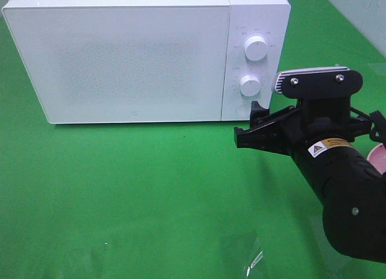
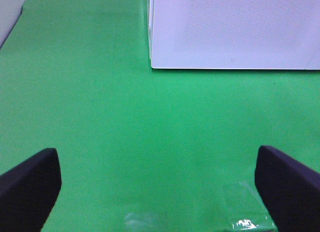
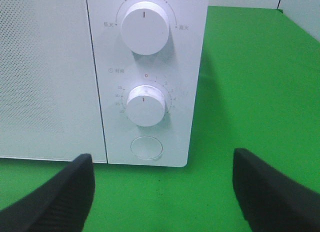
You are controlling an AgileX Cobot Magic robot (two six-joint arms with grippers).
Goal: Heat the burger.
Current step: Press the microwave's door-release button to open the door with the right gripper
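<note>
Work surface (image 1: 151, 188): uniform bright green covering, evenly lit, soft sheen. Pale panel (image 1: 368, 14) borders its far right corner. Clear film patch (image 1: 250, 258) lies near the front edge.

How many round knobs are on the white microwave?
2. Both are on the right side of the microwave: the upper knob and the lower knob right under it. A flat round button sits lower still.
</note>
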